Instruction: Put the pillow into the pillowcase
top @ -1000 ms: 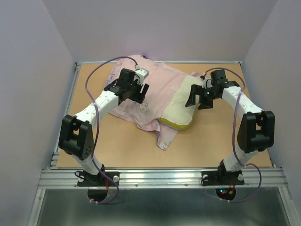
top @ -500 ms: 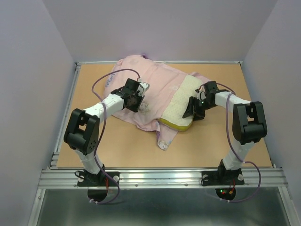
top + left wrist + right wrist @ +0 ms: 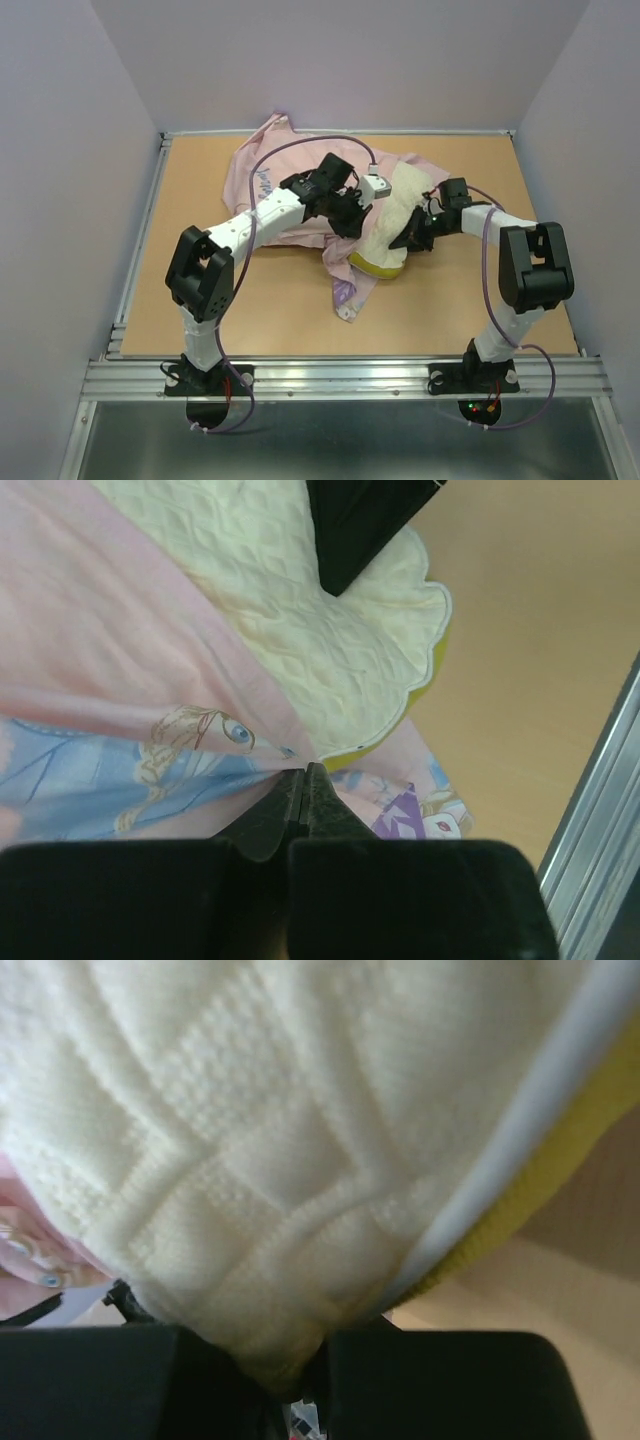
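Note:
The cream pillow (image 3: 398, 212) with its yellow side band (image 3: 375, 268) lies right of centre, its left part under the pink pillowcase (image 3: 262, 178). My left gripper (image 3: 356, 216) sits at the case's edge beside the pillow. In the left wrist view its jaws (image 3: 303, 771) are shut on a gathered fold of the pillowcase (image 3: 110, 660), just below the pillow (image 3: 300, 630). My right gripper (image 3: 411, 236) is at the pillow's right edge. The right wrist view shows it (image 3: 300, 1370) shut on the pillow (image 3: 280, 1140), whose cloth bulges between the jaws, with the yellow band (image 3: 580, 1130) alongside.
The brown table (image 3: 270, 310) is framed by lilac walls on three sides and a metal rail (image 3: 340, 378) at the near edge. A purple printed corner of the case (image 3: 346, 298) trails toward the front. The rail (image 3: 600, 810) also shows in the left wrist view.
My left gripper shut and moved right, dragging the pillowcase toward the pillow. My right gripper came down from above the pillow's right edge and shut on it.

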Motion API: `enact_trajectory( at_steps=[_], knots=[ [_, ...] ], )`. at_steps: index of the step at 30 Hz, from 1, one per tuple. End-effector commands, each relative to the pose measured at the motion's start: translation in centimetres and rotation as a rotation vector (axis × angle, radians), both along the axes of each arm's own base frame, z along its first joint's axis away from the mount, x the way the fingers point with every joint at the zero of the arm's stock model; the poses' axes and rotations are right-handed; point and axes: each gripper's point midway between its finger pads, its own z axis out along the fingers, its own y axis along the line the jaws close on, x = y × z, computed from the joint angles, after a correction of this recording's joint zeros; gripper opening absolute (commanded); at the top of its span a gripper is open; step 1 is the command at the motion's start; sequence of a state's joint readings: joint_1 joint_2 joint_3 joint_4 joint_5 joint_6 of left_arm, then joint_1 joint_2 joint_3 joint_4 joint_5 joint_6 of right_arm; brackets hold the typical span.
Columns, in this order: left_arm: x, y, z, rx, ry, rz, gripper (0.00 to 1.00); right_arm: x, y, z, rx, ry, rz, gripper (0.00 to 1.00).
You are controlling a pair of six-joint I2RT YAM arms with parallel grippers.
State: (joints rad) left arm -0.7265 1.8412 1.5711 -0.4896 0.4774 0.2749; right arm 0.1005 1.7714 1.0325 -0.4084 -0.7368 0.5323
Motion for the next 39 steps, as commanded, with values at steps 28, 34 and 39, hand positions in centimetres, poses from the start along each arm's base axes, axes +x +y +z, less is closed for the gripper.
enact_trajectory(
  at_steps=[28,34,39],
  knots=[
    [-10.3,-2.5,1.6,-0.099,0.122,-0.651,0.08,1.6,4.0,3.7,0.12,-0.081,-0.039,0.01],
    [-7.6,-4.2,7.7,-0.207,-0.016,-0.634,0.06,2.3,4.4,5.8,0.153,-0.13,-0.044,0.01],
    [-4.6,-6.1,12.1,-0.277,-0.124,-0.592,0.06,2.4,5.0,6.3,0.174,-0.144,-0.031,0.0]
  ],
)
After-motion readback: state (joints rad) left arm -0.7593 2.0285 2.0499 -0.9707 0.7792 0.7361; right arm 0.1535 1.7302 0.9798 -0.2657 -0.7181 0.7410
